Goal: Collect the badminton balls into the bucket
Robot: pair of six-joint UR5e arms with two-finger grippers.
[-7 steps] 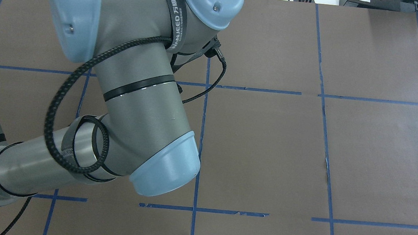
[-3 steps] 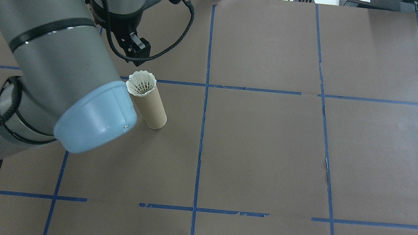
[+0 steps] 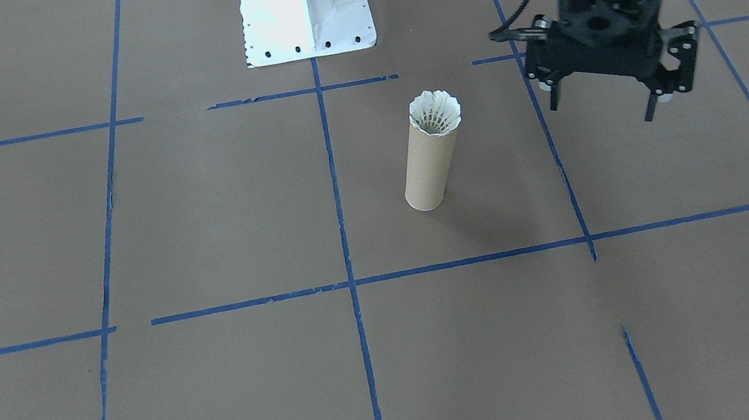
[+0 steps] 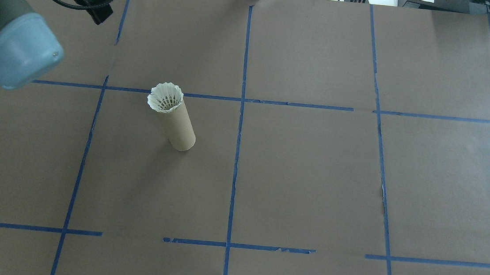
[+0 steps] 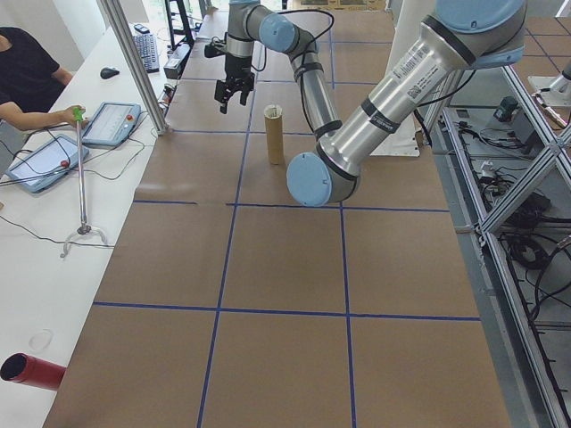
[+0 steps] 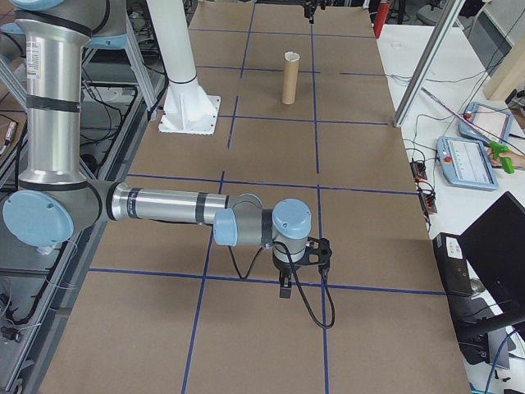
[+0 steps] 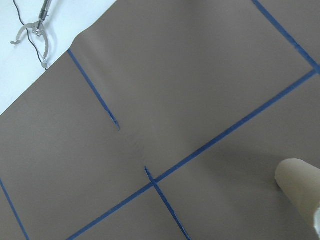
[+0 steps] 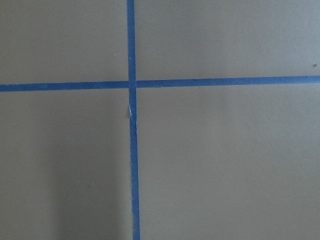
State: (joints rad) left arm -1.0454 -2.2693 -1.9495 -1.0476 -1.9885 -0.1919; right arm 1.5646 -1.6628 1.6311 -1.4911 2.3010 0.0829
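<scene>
A wide table (image 4: 313, 170) covered in brown paper and marked into squares by blue tape lines (image 4: 239, 123) fills the scene. The robot's left arm (image 5: 375, 107) reaches across it. Its left gripper (image 3: 604, 104) hangs above the paper with nothing under it, its two fingers spread wide and holding nothing.

Off to that gripper's side, well apart from it and lower, stands the bucket (image 3: 429, 167), a tall brown cardboard tube, upright on the table. The badminton ball (image 3: 435, 112), a white feather shuttlecock, sits in the tube's open mouth, feather skirt upward and flaring just past the rim; its cork tip is hidden inside.

The right arm (image 6: 164, 205) is stretched low near the table's other end, far from the tube. The right gripper (image 6: 285, 287) shows only in a side view, so whether it is open or closed cannot be told.

The shuttlecock appears delivered, so the step in hand looks like a retreat. Done well, the left arm would move up and away from the tube, keeping its cable and elbow clear, because the narrow tube would tip at a light knock.
</scene>
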